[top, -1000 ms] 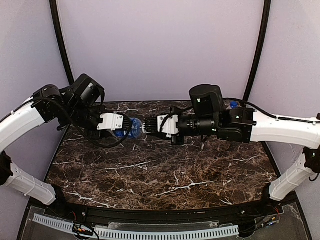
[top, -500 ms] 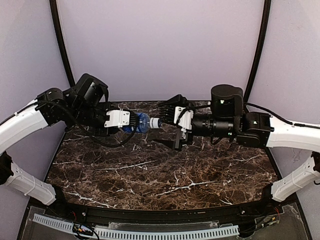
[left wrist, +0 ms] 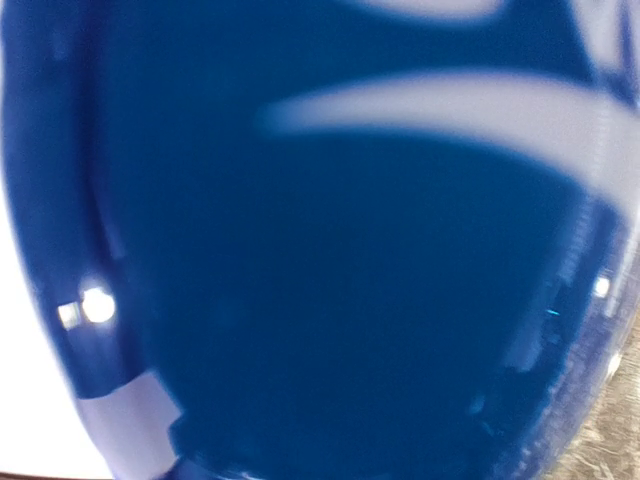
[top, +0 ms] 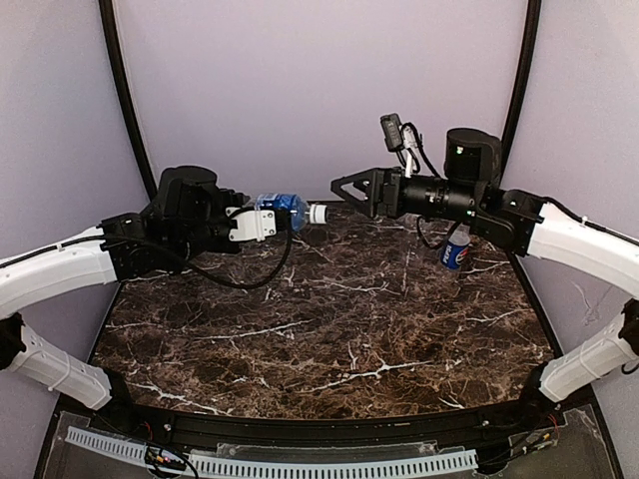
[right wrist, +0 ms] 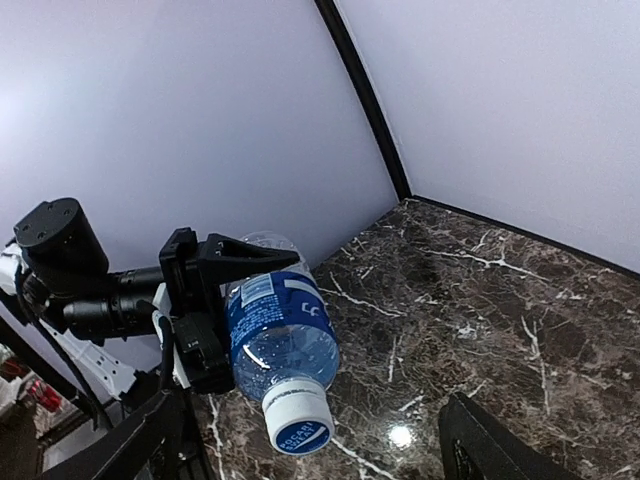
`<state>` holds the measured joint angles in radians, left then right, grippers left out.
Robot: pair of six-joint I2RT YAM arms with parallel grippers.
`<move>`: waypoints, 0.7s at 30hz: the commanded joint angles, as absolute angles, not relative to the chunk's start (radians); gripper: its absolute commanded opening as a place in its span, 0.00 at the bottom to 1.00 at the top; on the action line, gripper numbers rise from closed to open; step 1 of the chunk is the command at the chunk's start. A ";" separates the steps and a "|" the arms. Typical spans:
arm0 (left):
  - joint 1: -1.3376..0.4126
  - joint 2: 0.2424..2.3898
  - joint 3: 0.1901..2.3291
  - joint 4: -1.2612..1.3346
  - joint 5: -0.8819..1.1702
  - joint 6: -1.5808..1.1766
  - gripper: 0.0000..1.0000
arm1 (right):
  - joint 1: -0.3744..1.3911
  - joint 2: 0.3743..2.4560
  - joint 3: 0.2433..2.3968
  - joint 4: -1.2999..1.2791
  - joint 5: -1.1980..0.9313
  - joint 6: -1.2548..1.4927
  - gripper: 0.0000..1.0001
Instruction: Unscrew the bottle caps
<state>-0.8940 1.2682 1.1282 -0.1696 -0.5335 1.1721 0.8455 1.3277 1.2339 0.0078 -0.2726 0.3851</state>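
Between my two pincers, held up off the counter (top: 349, 329), lies the bottle (top: 285, 208) I am working on. My left pincer (top: 272, 217) is clenched around its body, one finger above and one below, and holds it roughly level with the neck pointing across at my right pincer (top: 349, 195). That right one is spread wide and grasps nothing. It sits a little apart from the white cap (top: 318, 214), which is just ahead of its fingertips and slightly below them.

I judge the step in hand to be the approach for another twist: the cap sits on the neck, not yet taken off. The next move calls for bringing the right pincer forward and down until the cap lies squarely between its fingers, closing on it, then turning the wrist while the left keeps its hold.

The bottle is clear plastic with a blue label (left wrist: 300, 250) wrapped around its middle; that label fills the left wrist view, too close to be sharp. The cap is small and round, with blue print on its top.

Below my right forearm, a Pepsi bottle (top: 454, 251) stands upright on the counter, untouched.
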 commanded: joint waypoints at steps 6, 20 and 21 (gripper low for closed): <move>-0.896 1.223 1.091 -0.003 -0.581 1.270 0.04 | 0.836 1.438 1.294 0.090 -0.441 0.716 0.82; -0.895 1.231 1.103 0.020 -0.581 1.277 0.04 | 0.836 1.485 1.328 0.060 -0.490 0.732 0.49; -0.896 1.233 1.105 0.023 -0.581 1.278 0.04 | 0.836 1.485 1.328 0.059 -0.492 0.731 0.47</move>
<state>-0.8940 1.2476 1.1057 -0.0254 -0.5667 1.2732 0.8360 1.4723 1.3003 0.0521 -0.4652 0.7208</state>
